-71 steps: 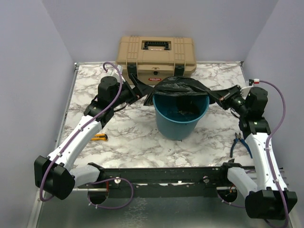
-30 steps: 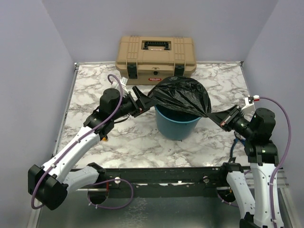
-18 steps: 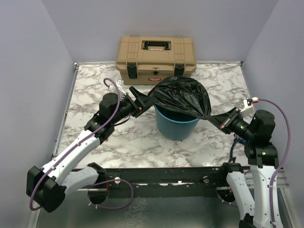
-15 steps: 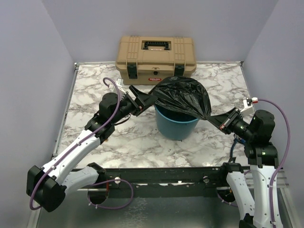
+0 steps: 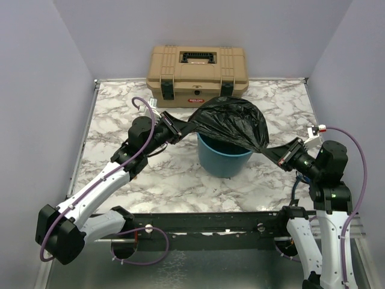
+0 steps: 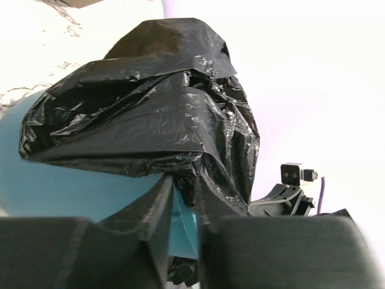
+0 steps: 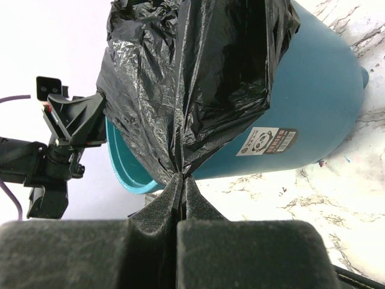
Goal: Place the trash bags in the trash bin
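The black crinkly trash bag (image 5: 231, 123) lies heaped over the mouth of the teal trash bin (image 5: 224, 161) in the middle of the table, stretched out to both sides. At the bin's left, my left gripper (image 5: 172, 128) has its fingers drawn in on the bag's left fold (image 6: 150, 120), film caught between the tips (image 6: 183, 180). My right gripper (image 5: 278, 154) stands to the bin's right, shut on the bag's pulled-out right corner (image 7: 182, 177). The bin's wall (image 7: 313, 102) with its panda sticker shows in the right wrist view. The bag hides part of the bin's inside.
A tan toolbox (image 5: 197, 72) with black latches stands behind the bin at the table's far edge. Blue-handled pliers (image 5: 295, 188) lie by the right arm near the front right. The marble table (image 5: 114, 99) is walled in on three sides.
My left gripper's jaws have gone from wide open to closed on the bag's left fold. Earlier the bag lay spread over the rim; it is now a raised heap. The right gripper keeps its hold.
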Controlling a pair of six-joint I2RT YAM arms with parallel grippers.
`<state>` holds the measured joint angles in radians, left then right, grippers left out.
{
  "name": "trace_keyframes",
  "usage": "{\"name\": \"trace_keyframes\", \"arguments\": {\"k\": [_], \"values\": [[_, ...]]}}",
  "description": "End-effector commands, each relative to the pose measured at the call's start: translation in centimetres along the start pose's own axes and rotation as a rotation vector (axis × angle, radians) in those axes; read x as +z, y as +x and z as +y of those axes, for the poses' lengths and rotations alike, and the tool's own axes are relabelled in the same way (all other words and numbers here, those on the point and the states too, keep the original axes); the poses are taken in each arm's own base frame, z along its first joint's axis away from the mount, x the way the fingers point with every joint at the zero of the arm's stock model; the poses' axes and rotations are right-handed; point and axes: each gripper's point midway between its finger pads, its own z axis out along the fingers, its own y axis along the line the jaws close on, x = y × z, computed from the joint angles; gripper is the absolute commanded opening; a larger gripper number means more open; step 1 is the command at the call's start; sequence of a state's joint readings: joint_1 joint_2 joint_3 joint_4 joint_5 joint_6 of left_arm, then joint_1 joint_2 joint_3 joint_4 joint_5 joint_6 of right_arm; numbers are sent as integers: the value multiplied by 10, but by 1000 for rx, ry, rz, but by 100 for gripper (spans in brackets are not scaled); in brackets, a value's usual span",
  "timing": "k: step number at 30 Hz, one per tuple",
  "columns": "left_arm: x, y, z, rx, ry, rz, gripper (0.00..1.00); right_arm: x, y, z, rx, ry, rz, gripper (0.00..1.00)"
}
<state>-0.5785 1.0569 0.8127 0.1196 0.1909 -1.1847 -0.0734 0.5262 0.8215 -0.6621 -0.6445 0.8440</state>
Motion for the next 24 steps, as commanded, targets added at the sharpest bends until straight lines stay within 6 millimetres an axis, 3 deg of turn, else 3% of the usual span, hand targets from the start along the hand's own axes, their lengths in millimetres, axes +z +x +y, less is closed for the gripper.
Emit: {"name": "trace_keyframes", "arguments": {"k": [1, 9, 16, 24], "values": [[1, -5, -7, 26, 26, -27, 15, -1, 7, -4, 6, 3, 27, 0], [-4, -2, -14, 53, 32, -1, 11, -3, 5, 1, -1, -10, 12, 0], [-13, 14, -25, 94, 60, 107, 10, -9, 6, 10, -22, -26, 22, 0], [-26, 29, -19, 144, 43, 191, 14, -15, 11, 13, -32, -29, 37, 0]]}}
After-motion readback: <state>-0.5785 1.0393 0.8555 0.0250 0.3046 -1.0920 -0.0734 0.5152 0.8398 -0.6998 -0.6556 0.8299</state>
